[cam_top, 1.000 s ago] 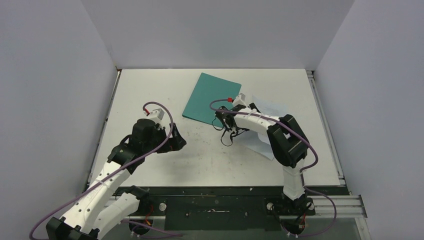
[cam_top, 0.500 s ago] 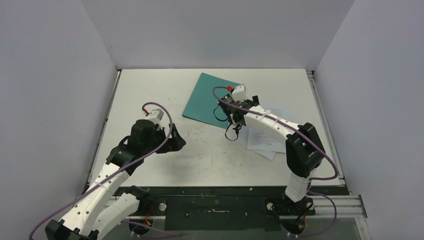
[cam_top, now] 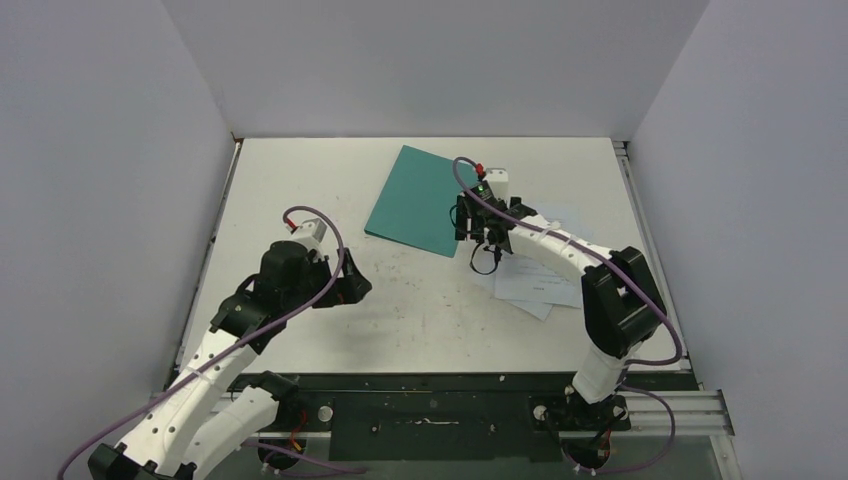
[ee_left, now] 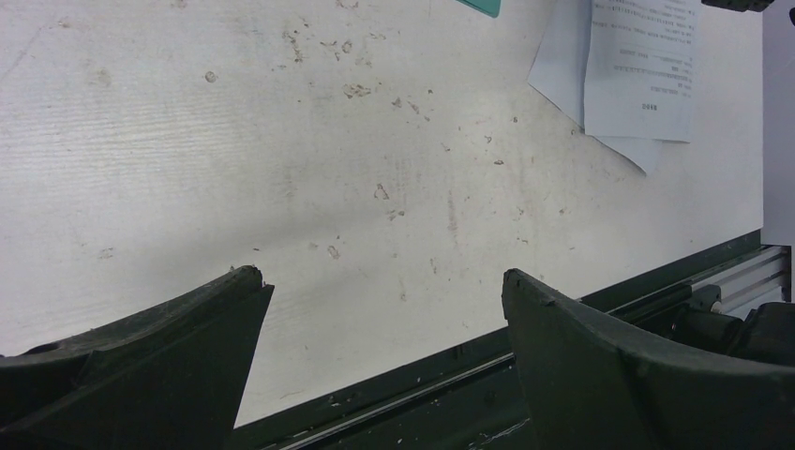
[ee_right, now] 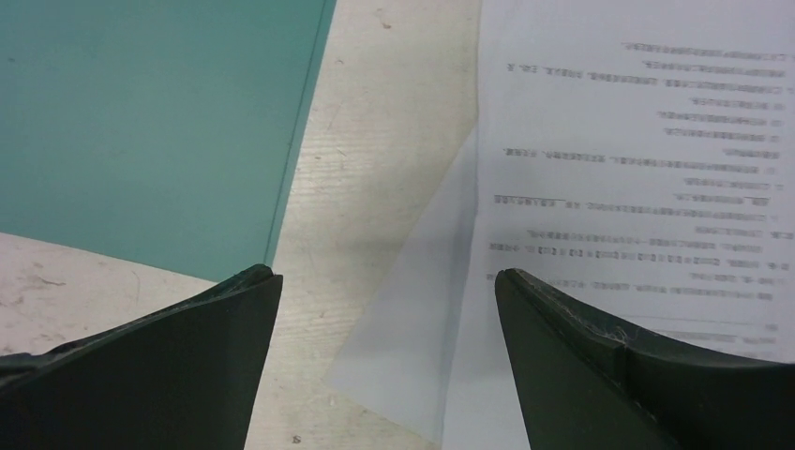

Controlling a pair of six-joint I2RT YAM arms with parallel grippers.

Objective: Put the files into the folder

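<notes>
Right wrist view: right claw (ee_right: 384,273) wide — above gap between folder (ee_right: 150,112) and papers (ee_right: 637,141).
Left claw (ee_left: 382,275): wide, empty, over table (ee_left: 187,141).

The left arm (cam_top: 192,383) and right arm (cam_top: 556,248) share one build: smooth white link shells joined by bulky black joint housings, rising from black bases. A purple cable (cam_top: 336,233) loops along each arm and ends in a small red plug (cam_top: 291,226) by the wrist. A green light (cam_top: 481,185) glows on the right wrist. The left gripper (ee_left: 382,275) and right gripper (ee_right: 386,273) have matte black, wedge-shaped fingers (ee_left: 169,347) with slightly rough edges.
</notes>
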